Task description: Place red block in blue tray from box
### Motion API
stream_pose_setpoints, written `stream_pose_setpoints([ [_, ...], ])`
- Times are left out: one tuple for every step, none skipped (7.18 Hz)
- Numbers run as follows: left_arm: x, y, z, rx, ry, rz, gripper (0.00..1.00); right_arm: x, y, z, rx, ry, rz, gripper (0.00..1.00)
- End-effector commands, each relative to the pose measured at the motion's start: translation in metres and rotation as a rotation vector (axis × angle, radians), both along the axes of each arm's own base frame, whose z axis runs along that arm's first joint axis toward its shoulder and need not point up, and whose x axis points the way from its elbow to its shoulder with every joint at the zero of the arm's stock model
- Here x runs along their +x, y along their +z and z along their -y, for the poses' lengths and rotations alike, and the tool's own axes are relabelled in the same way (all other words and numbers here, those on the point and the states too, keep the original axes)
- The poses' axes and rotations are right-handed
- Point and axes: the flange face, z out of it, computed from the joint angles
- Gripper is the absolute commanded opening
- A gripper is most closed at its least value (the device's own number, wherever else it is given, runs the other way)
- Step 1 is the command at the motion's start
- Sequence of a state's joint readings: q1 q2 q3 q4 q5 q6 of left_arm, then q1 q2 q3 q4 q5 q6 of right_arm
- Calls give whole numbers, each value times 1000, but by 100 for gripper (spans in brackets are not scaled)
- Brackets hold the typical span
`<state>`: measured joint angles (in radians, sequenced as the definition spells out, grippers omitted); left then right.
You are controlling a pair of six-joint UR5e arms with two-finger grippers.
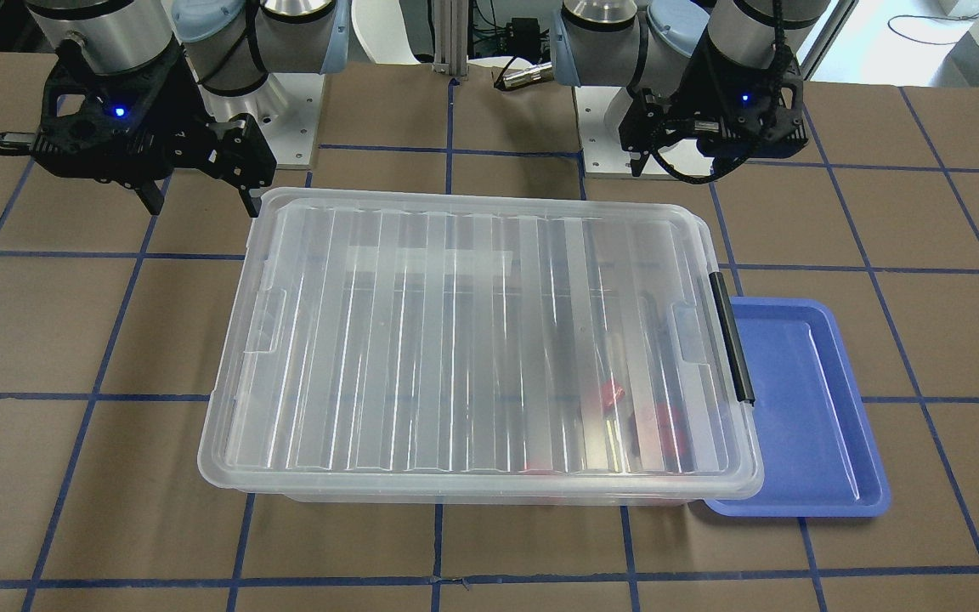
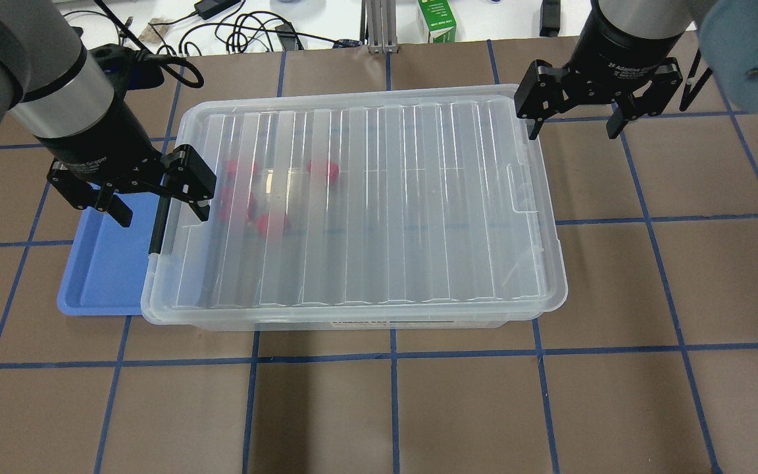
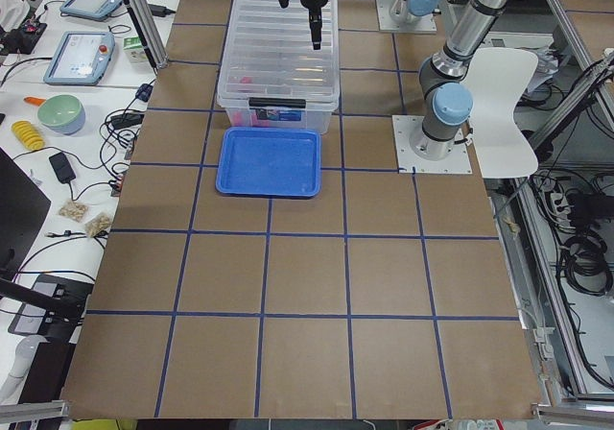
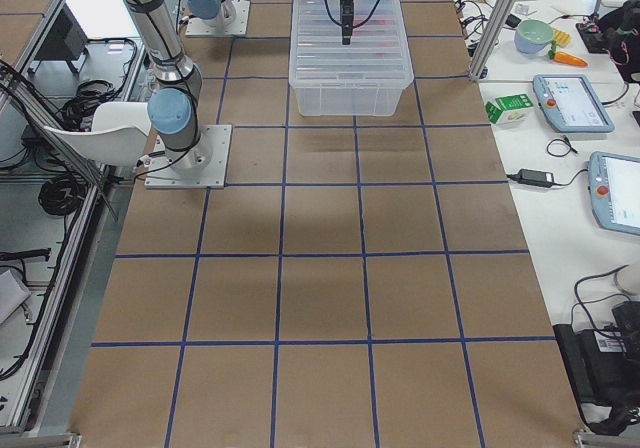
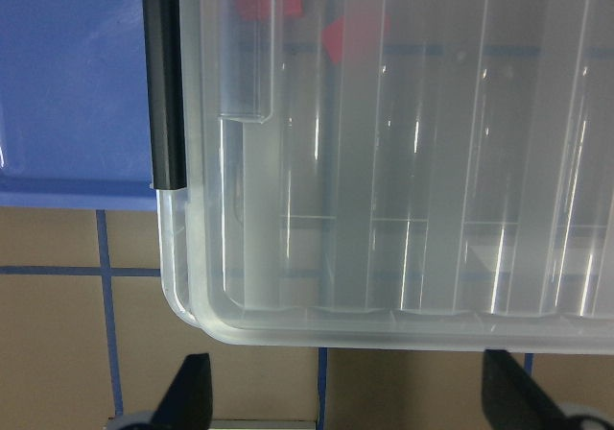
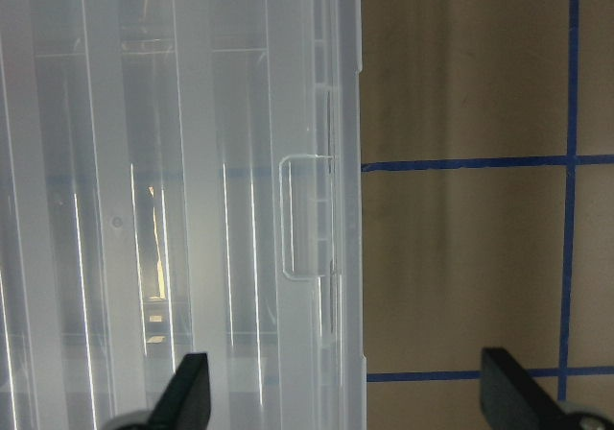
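Observation:
The box is a clear bin with its ribbed lid on; it also shows in the front view. Several red blocks show blurred through the lid near the latch end, and in the left wrist view. The black latch is on the end beside the blue tray, which is empty and lies partly under the box rim. My left gripper is open and empty above the latch end. My right gripper is open and empty above the box's opposite end.
The table is brown matting with a blue tape grid. A green carton and cables lie beyond its far edge. Side benches hold tablets and a bowl.

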<state>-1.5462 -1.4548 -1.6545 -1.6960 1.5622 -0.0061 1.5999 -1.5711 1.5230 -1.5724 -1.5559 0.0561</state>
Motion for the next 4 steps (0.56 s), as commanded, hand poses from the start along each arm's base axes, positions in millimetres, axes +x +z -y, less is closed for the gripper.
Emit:
stream_pose_setpoints([
  [0, 0, 3, -3, 2, 0, 100, -1, 0, 0, 2, -1, -6, 100],
  [0, 0, 1, -3, 3, 0, 100, -1, 0, 0, 2, -2, -6, 100],
  [0, 0, 1, -2, 1, 1, 100, -2, -1, 0, 3, -3, -7, 100],
  [0, -2, 2, -1, 2, 0, 100, -3, 0, 1, 2, -3, -7, 100],
])
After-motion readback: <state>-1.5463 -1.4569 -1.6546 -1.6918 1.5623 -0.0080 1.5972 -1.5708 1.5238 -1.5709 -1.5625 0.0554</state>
